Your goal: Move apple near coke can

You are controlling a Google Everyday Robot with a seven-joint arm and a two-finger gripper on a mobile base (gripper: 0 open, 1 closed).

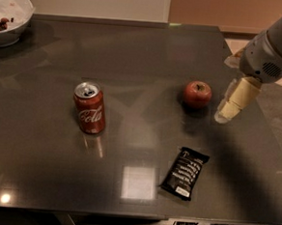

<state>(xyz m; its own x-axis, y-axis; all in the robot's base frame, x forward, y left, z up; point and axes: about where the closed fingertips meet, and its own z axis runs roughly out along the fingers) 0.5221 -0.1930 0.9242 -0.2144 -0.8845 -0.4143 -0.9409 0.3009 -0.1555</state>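
The small red apple [197,93] sits upright on the dark table [135,51], right of centre. The red coke can [89,108] stands upright left of centre, well apart from the apple. My gripper [228,108] hangs from the grey arm [268,55] at the right. It is just right of the apple and a little higher, with a small gap between them, and it holds nothing that I can see.
A flat black snack wrapper [185,172] lies near the front edge, below the apple. A white bowl [7,15] with some food stands at the far left corner. The table's right edge is close behind the gripper.
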